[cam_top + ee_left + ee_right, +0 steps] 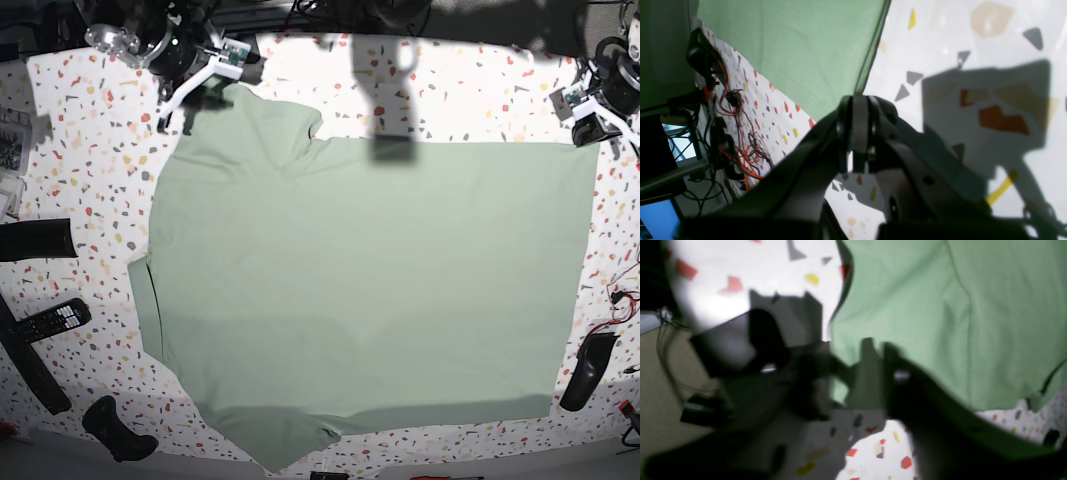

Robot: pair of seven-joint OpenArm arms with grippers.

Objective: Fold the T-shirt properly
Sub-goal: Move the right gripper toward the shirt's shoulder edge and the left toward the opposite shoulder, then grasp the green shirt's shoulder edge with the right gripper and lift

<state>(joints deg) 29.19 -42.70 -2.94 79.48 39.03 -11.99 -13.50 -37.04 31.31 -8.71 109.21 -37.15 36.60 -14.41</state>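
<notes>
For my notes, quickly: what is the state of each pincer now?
Left pincer: closed on the T-shirt's corner.
Right pincer: at the T-shirt edge; half open.

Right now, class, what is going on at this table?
A two-armed robot is folding a pale green T-shirt that lies spread nearly flat on the speckled table. The right gripper is at one edge of the cloth, jaws half open. The left gripper is shut on the shirt's far right corner.

Spread nearly flat across most of the speckled table (90, 150): a pale green T-shirt (370, 280). At its far left corner, the right gripper (190, 100); at the far right corner, the left gripper (590, 125). On the left edge, a remote control (50, 320).
</notes>
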